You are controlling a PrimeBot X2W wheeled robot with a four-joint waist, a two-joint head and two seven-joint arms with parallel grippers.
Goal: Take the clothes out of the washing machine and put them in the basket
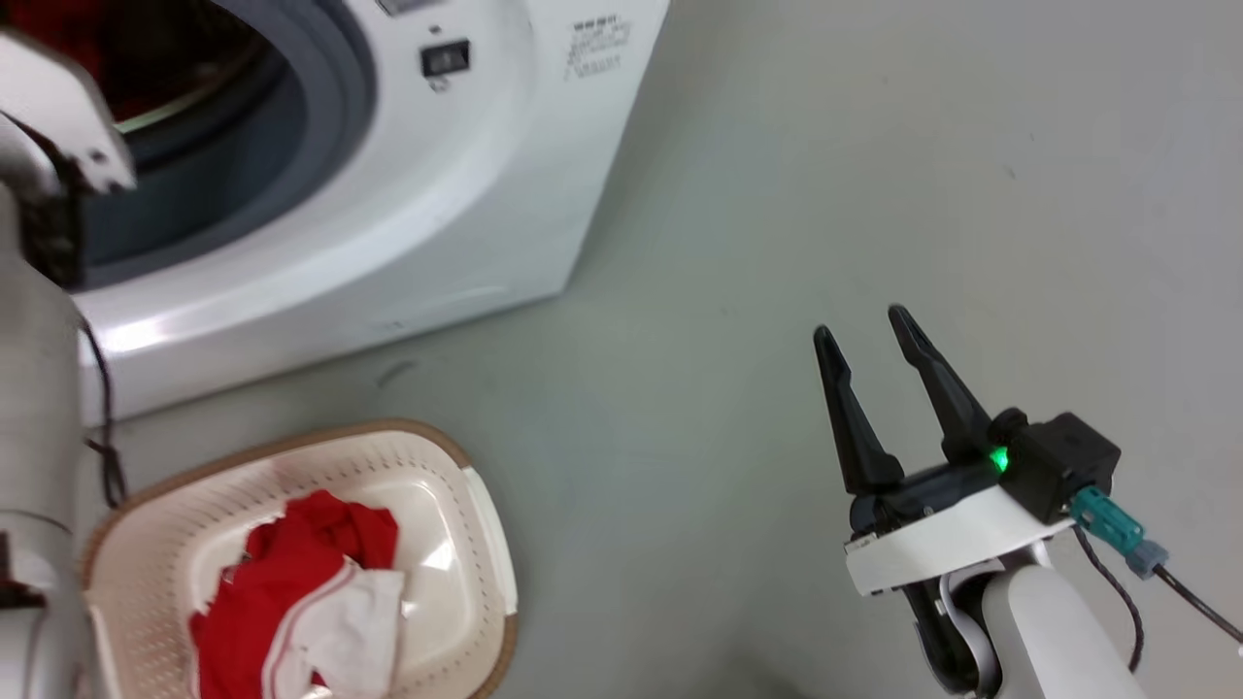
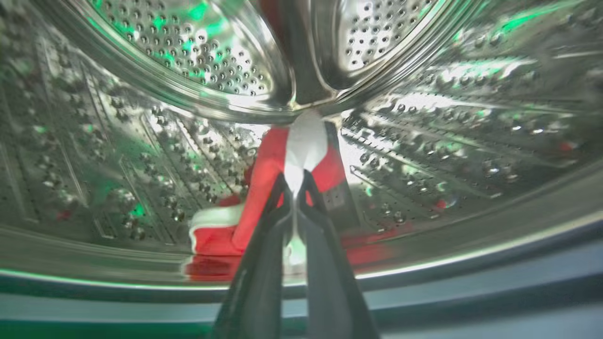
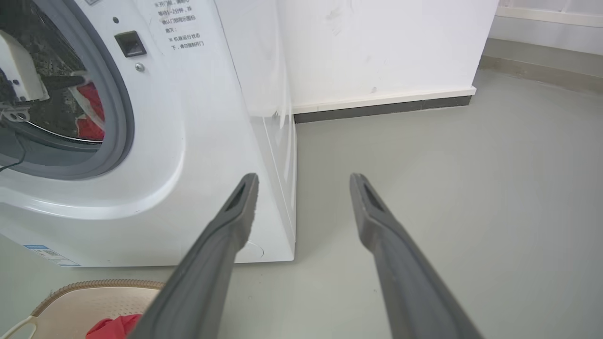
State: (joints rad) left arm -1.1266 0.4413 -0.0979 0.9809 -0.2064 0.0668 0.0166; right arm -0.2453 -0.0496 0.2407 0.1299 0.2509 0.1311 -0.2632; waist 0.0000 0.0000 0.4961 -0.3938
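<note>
Inside the perforated steel drum [image 2: 212, 61] of the white washing machine [image 1: 408, 194], my left gripper [image 2: 296, 181] is shut on a red garment with white trim [image 2: 264, 179], which is lifted off the drum floor. The right wrist view shows that garment [image 3: 92, 101] through the grey-rimmed porthole, beside my left wrist. The cream basket [image 1: 427, 432] stands on the floor in front of the washer and holds red and white clothes [image 1: 291, 582]. My right gripper [image 1: 862, 325] is open and empty above the bare floor, to the right of the basket.
My pale left forearm [image 1: 39, 369] runs up the head view's left edge into the porthole. Grey floor [image 1: 874, 146] stretches to the right of the washer. A white wall with a dark skirting [image 3: 377, 108] stands behind it.
</note>
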